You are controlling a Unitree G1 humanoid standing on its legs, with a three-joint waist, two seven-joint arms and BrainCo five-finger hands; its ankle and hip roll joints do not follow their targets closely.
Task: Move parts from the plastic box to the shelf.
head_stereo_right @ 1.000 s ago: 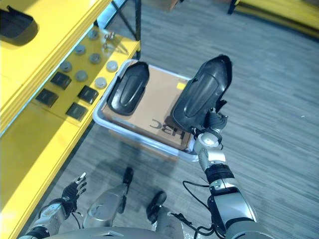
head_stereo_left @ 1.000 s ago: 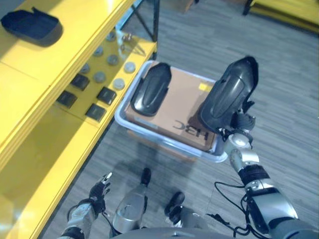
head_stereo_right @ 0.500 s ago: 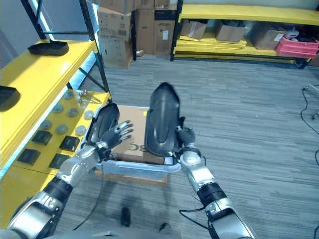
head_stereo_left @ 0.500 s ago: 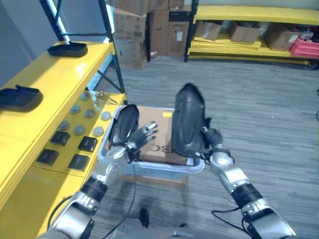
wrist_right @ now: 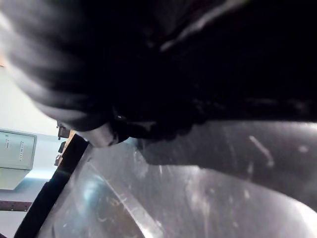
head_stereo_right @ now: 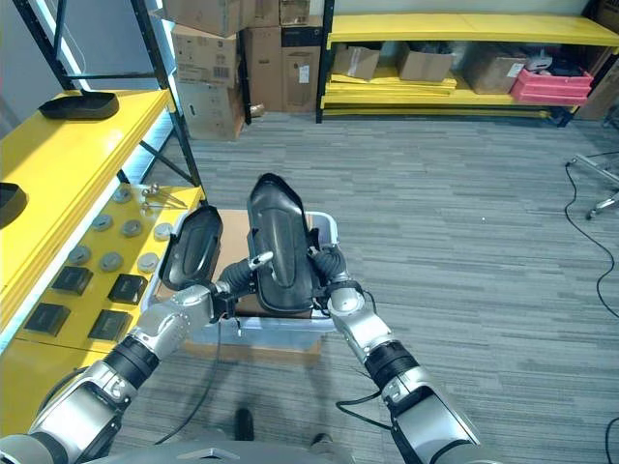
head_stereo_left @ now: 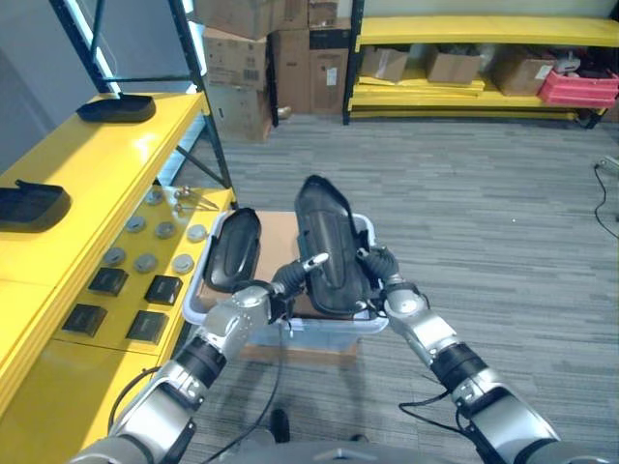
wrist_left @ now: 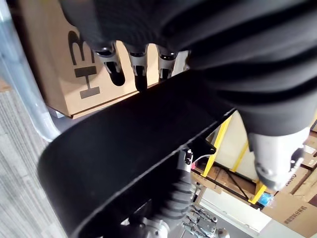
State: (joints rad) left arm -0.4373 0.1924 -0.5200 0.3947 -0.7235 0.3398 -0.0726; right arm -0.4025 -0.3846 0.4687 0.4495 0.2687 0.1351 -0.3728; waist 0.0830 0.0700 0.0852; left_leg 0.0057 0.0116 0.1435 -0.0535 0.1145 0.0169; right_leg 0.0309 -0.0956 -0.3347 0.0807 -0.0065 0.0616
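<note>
A long black moulded part (head_stereo_left: pixel 329 242) is held up over the plastic box (head_stereo_left: pixel 198 290), lying lengthwise between both hands. My right hand (head_stereo_left: pixel 385 275) is curled round its right edge. My left hand (head_stereo_left: pixel 280 288) rests against its left edge; its fingers (wrist_left: pixel 138 69) look straight, with their tips on the part (wrist_left: pixel 138 148). A second black part (head_stereo_left: pixel 235 249) lies in the box on a brown cardboard sheet (head_stereo_left: pixel 280 232). The yellow shelf (head_stereo_left: pixel 116 164) runs along the left, with two black parts (head_stereo_left: pixel 114 106) (head_stereo_left: pixel 29 203) on its top.
The shelf's lower level holds several grey discs (head_stereo_left: pixel 145 261) and black square pieces (head_stereo_left: pixel 126 309). A dark upright post (head_stereo_left: pixel 198 87) stands by the box's far corner. Stacked cartons (head_stereo_left: pixel 280 48) and a yellow rack (head_stereo_left: pixel 464 58) stand at the back, across grey floor.
The camera has tilted up. My right hand brought the part over the middle of the box and tilted it more upright. My left hand rose from down low and now touches the part.
</note>
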